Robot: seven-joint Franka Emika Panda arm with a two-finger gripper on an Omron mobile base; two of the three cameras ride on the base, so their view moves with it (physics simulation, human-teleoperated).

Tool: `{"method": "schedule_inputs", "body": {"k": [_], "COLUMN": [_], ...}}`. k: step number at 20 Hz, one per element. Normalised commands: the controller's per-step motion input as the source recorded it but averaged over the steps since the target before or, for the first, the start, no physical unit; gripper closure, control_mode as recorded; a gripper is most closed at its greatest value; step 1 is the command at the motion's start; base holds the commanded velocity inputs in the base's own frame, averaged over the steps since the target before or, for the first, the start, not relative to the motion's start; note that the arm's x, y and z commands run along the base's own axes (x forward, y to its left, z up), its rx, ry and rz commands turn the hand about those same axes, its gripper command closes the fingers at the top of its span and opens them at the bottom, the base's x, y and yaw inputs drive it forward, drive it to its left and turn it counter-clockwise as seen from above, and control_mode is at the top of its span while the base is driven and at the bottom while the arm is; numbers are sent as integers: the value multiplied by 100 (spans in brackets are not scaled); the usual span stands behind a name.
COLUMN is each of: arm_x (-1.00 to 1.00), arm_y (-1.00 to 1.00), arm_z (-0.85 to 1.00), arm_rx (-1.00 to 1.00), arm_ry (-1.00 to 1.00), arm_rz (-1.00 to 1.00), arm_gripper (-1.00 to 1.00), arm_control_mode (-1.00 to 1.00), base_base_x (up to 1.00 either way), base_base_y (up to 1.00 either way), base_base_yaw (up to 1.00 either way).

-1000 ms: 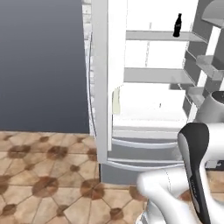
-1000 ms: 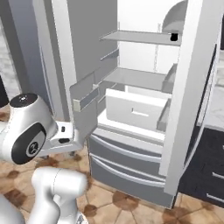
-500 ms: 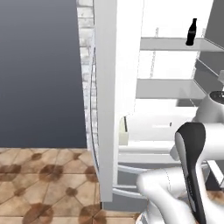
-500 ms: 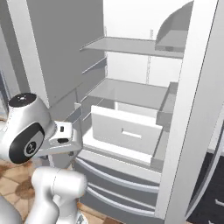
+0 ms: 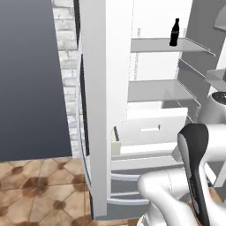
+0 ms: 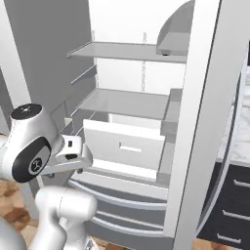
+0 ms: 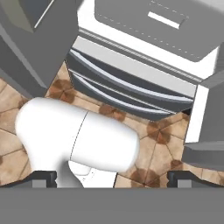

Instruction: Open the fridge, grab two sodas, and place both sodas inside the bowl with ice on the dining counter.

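Fridge (image 5: 106, 110) open; soda (image 5: 175, 32) upright on top shelf, one o'clock in left base view. Gripper (image 7: 112, 177) fingers spread wide, empty. Advised: raise hand, approach level, clasp mid-body.

One fridge (image 5: 106, 110) is standing open. One small dark soda bottle (image 5: 175, 32) is sitting on the top shelf (image 5: 154, 45). Two flat shelves are showing inside (the second shelf (image 5: 152, 90) is lower down). One white drawer (image 6: 124, 145) is sitting under them, and two grey drawers (image 7: 127, 89) are sitting at the very bottom, one above the other.
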Motion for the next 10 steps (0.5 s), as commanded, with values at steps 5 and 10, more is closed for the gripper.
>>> {"method": "schedule_inputs", "body": {"k": [5, 10], "arm_x": [0, 0], "arm_y": [0, 0], "arm_z": [0, 0], "arm_rx": [0, 0], "arm_ry": [0, 0], "arm_rz": [0, 0], "arm_gripper": [-100, -100], "arm_control_mode": [100, 100], "base_base_x": [16, 46], "base_base_y": [0, -4], "base_base_yaw": [-30, -18]}}
